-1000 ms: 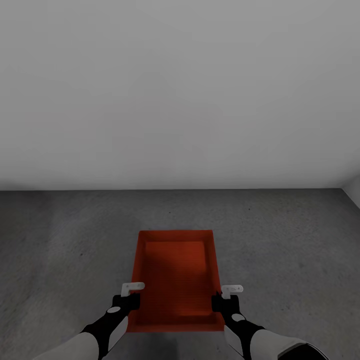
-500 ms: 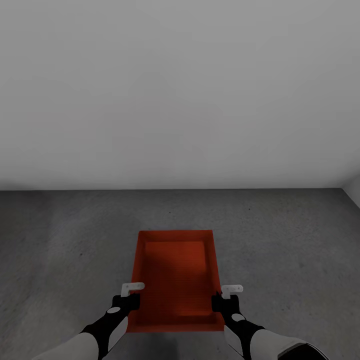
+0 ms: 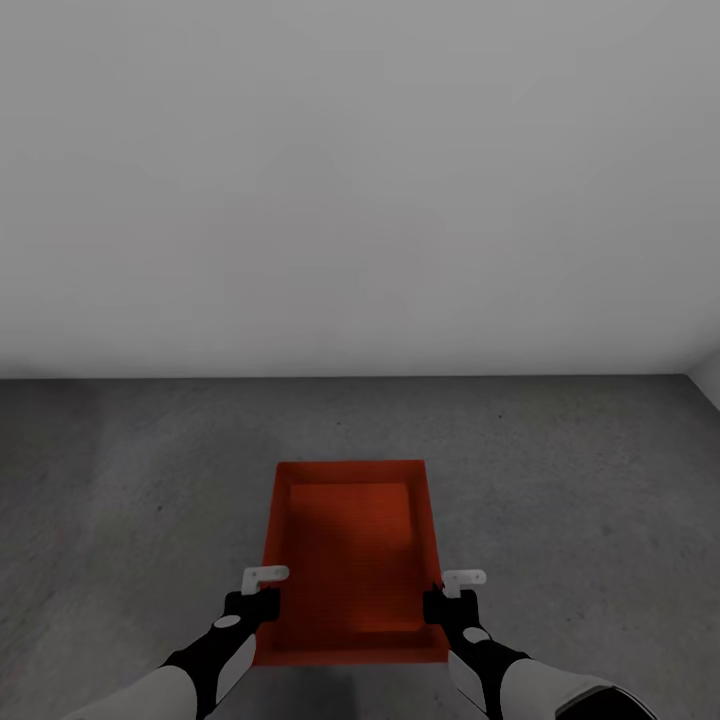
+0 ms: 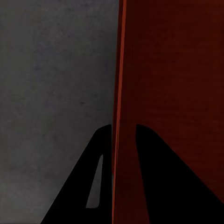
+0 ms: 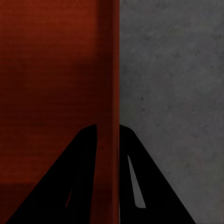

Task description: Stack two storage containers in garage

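The left pincer (image 3: pixel 262 592) and right pincer (image 3: pixel 447 594) each clamp a side wall of the container (image 3: pixel 350 560) between them, keeping it level above the floor (image 3: pixel 580 480).

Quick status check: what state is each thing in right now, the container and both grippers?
Storage container: upright, open-top, nothing visible inside, gripped by both long walls over the concrete floor; whether it rests on the floor cannot be told.
Left gripper: shut on the container's left wall, one finger inside, one outside.
Right gripper: shut on the container's right wall, straddling the rim likewise.
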Robot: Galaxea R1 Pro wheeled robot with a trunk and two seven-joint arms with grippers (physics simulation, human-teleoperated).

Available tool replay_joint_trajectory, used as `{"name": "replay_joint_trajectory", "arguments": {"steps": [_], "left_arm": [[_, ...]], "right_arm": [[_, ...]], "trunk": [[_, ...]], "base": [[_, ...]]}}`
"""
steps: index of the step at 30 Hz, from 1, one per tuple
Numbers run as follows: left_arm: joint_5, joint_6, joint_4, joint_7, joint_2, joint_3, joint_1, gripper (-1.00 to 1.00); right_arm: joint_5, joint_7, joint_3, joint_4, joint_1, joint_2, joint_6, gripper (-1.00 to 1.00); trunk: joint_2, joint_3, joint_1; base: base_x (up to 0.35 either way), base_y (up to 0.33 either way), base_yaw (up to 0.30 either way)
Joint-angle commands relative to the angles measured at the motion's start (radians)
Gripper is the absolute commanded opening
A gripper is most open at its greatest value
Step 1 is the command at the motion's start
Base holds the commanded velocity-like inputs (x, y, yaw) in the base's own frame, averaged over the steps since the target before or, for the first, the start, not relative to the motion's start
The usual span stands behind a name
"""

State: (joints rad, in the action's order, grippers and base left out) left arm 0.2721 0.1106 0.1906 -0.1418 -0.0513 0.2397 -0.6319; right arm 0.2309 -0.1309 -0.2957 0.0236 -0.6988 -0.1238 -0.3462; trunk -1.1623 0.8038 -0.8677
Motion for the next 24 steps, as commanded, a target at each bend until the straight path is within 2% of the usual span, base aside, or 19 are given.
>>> {"name": "replay_joint_trajectory", "arguments": {"steps": [1, 24], "left_arm": [[-0.005, 0.017, 0.001, -0.013, 0.021, -0.049, -0.002, -1.0], [-0.007, 0.017, 0.002, -0.015, 0.027, -0.051, -0.002, -1.0]], "right_arm": [[0.001, 0.001, 0.029, 0.004, 0.0, 0.0, -0.002, -1.0], [0.001, 0.001, 0.029, 0.004, 0.0, 0.0, -0.002, -1.0]], "trunk": [[-0.008, 0.004, -0.004], [-0.169, 0.076, -0.092]], "base": [[0.0, 0.0, 0.0], [0.0, 0.0, 0.0]]}}
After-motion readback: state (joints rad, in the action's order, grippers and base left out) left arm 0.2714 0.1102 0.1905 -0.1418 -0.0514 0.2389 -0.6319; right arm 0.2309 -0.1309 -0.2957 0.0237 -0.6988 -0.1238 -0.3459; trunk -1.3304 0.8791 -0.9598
